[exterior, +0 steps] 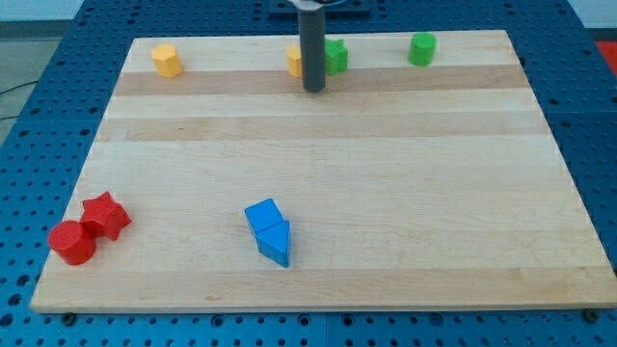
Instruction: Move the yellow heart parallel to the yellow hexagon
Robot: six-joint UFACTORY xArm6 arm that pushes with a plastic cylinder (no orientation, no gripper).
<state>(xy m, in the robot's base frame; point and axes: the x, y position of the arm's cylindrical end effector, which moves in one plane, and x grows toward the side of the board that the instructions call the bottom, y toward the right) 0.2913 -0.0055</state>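
The yellow hexagon [167, 60] sits near the board's top left. A second yellow block, the yellow heart [294, 62], sits at top centre, mostly hidden behind my rod, so its shape is hard to make out. My tip [314, 90] rests on the board just below and right of the yellow heart, touching or nearly touching it. A green block [335, 56] stands right behind the rod, on the heart's right.
Another green block [421, 48] is at the top right. A red star [105, 215] and a red cylinder [72, 242] sit at the bottom left. A blue cube [263, 217] and a blue triangle [275, 242] touch at bottom centre. The wooden board [434, 193] lies on a blue pegboard.
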